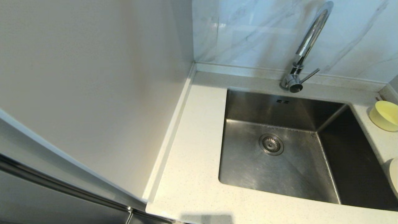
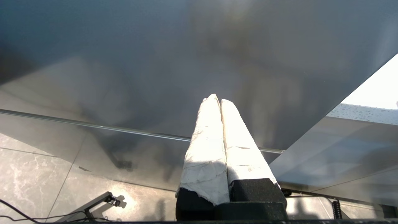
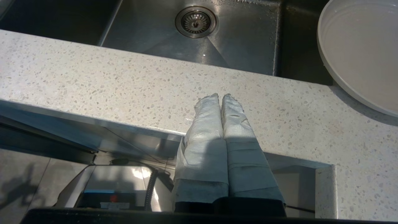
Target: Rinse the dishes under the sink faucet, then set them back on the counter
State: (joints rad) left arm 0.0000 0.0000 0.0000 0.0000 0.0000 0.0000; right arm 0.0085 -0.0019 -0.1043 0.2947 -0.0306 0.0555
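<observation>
A deep rectangular sink point(image 1: 279, 149) of brushed stainless steel fills the centre and right of the head view, sunk into an off-white, finely speckled stone table point(image 1: 192, 174). A round ribbed metal drain strainer point(image 1: 271, 144) sits in the middle of the basin floor, and two small overflow slots point(image 1: 282, 101) are cut high in its back wall. Behind the basin's rear rim, at the upper right of the frame, stands the faucet point(image 1: 306, 43): a tall, curved chrome gooseneck with a thin straight lever jutting from its round base. Glossy grey-veined marble tiles point(image 1: 248, 31) line the wall behind it, and a plain matte panel point(image 1: 93, 77) covers the left half of the frame. At the right edge, on the table beside the sink, rests a small pale yellow bowl point(image 1: 385, 115), round and smooth-sided, standing upright. Lower on that same edge, a cream-white dish point(image 1: 394, 175) shows only as a sliver; the right wrist view shows it as a wide, shallow round dish on the speckled stone just beside the basin's corner. The right claw point(image 3: 220, 97), its two fingers wrapped in white tape, is pressed shut with nothing in it, hanging over the table's front edge. The left claw point(image 2: 217, 100), wrapped alike, is also closed and empty, parked before a smooth grey cabinet front point(image 2: 155, 77).
</observation>
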